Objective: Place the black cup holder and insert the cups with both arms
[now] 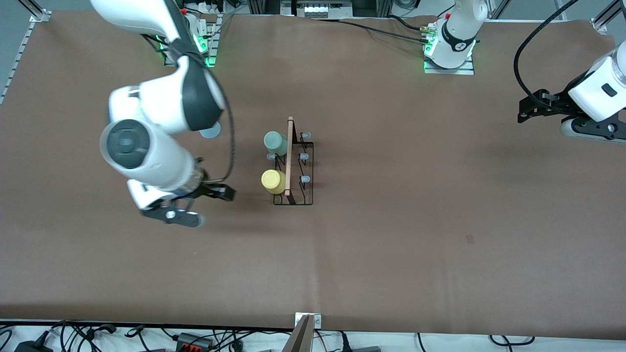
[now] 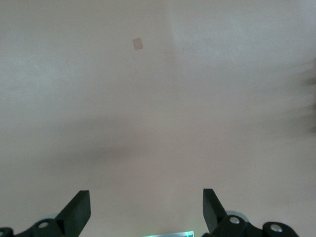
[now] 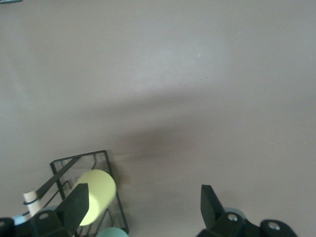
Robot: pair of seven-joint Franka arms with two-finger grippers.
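Nearest us, the right gripper [image 1: 205, 208] hangs wide and empty beside the black cup holder [image 1: 293, 168], where we see the yellow cup [image 1: 273, 180] and mint cup [image 1: 275, 142]. The front and left wrist views show the left gripper [image 2: 146, 211] spread wide, well apart over the table [image 2: 158, 98].

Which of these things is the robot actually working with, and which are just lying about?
Part of the job:
- black cup holder
- yellow cup and green cup on its pegs
- light blue cup on the table, half hidden under the right arm
- right tool, open, empty
- left tool, open, waiting

Just lying about:
- small patch on the brown table cover
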